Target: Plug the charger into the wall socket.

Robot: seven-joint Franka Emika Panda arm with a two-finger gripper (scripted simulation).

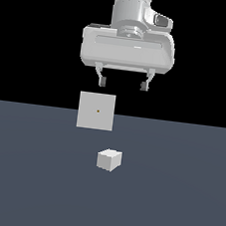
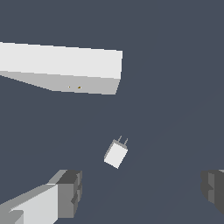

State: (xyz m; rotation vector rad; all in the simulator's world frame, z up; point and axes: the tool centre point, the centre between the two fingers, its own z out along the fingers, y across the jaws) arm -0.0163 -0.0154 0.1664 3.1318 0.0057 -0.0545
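The charger (image 1: 109,159) is a small off-white cube lying on the grey floor; the wrist view shows the charger (image 2: 116,154) with two short prongs pointing toward the socket. The wall socket (image 1: 96,111) is a flat upright off-white square panel with a tiny orange dot at its centre, standing behind the charger. In the wrist view the wall socket (image 2: 65,68) appears as a thick slab seen from above. My gripper (image 1: 122,83) hangs high above both, open, with nothing between its fingers (image 2: 68,192).
A flat dark grey floor (image 1: 174,203) spreads around both objects, under a black background. No other objects show.
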